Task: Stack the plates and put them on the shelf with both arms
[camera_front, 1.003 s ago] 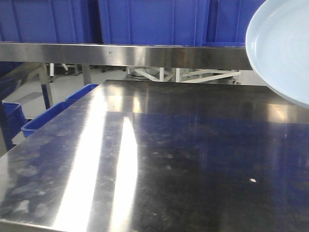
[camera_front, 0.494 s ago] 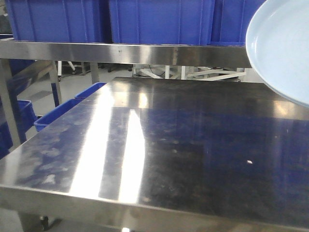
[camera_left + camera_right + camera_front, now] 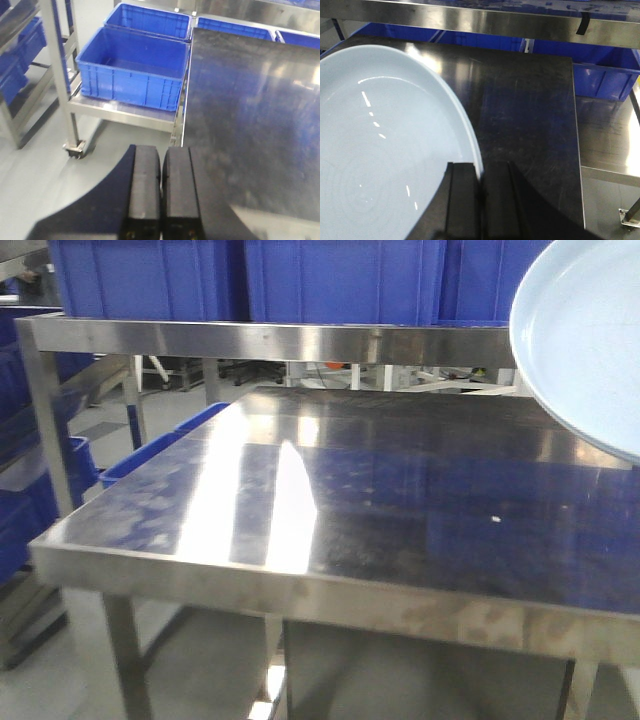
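One pale bluish-white plate [image 3: 590, 340] hangs tilted in the air at the upper right of the front view, above the steel table [image 3: 380, 510]. In the right wrist view my right gripper [image 3: 481, 172] is shut on the rim of this plate [image 3: 380, 145], which fills the left of that view. My left gripper [image 3: 161, 155] is shut and empty, over the table's left edge [image 3: 186, 125]. A second plate is not in view. The steel shelf [image 3: 300, 340] runs across the back, above the table.
Blue crates [image 3: 340, 280] stand on the shelf. More blue crates [image 3: 132, 67] sit on a low wheeled steel cart left of the table. Another blue crate [image 3: 605, 80] lies beyond the table's far right. Grey floor lies below the table's front edge.
The front view has drawn back and lifted: the table's front edge, legs and floor now show. The plate keeps its place in the upper right.
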Tool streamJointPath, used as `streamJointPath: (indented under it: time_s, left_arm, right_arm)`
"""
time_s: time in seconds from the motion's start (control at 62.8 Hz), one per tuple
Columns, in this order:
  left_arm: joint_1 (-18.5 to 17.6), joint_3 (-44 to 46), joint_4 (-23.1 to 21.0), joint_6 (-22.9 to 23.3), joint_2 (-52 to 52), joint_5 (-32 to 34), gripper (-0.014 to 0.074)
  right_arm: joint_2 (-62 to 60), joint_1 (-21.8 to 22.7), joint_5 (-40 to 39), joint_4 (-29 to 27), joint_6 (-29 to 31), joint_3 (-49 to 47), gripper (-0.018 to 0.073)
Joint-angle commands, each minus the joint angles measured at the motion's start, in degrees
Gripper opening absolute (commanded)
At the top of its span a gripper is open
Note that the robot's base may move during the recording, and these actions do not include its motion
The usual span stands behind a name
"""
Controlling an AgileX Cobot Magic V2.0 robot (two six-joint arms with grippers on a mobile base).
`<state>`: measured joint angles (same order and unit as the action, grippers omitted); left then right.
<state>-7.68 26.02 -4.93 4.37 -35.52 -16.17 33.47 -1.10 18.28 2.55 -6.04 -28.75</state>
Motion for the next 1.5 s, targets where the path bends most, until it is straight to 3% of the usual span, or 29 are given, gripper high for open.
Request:
streamJointPath:
  time_s: [0.0,1.481]
  left_arm:
    - [0.0,1.6,-0.2,0.5,0.0,4.6,0.0092]
    - [0.0,1.6,-0.2,0.5,0.0,4.6,0.0092]
  right_arm:
    - [-0.2,0.2,-6.1,0.2,0.3,-1.9,0.0048]
    - [-0.2,0.2,-6.1,0.2,0.3,-1.9,0.0048]
